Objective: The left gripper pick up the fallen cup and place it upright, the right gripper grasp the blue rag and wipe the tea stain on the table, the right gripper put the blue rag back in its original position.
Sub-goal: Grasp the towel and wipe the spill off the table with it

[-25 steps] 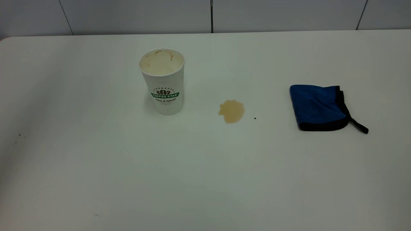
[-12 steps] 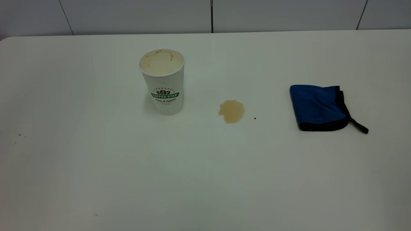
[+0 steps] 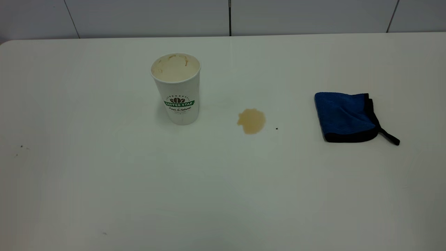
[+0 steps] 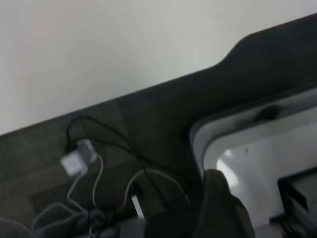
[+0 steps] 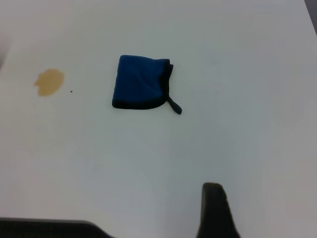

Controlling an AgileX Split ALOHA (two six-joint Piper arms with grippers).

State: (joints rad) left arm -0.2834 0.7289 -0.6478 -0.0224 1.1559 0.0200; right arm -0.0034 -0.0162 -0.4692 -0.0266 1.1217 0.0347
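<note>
White paper, green logo facing you: the cup (image 3: 176,88) stands upright on the table (image 3: 223,195), toward the left arm's side, its stained inside showing at the rim; judge the first step done; the tea stain (image 3: 251,120) lies unwiped near the middle, apart from the cup's base, with a tiny black speck (image 3: 276,128) just beside it on the rag's side; the blue rag (image 3: 345,116) rests folded and untouched well apart toward the right arm's side, its black loop tail trailing away from the stain; so the wiping and the return of the rag are both left to do, by the look of it. Neither arm appears from outside; the left gripper (image 4: 218,208) shows only as a dark finger over the floor and cables past the table's corner, parked off the work, and you cannot tell whether its fingers are open or closed; the right gripper (image 5: 214,210) hangs high with one dark finger in sight, the rag (image 5: 141,88) and stain (image 5: 49,82) far below it, and its fingers' state cannot be told either. Room is generous: bare tabletop surrounds the rag on every side, and the path from rag to stain is unobstructed; keep the wipe short of the cup; the table's far edge and right-hand edge lie well beyond the rag.
</note>
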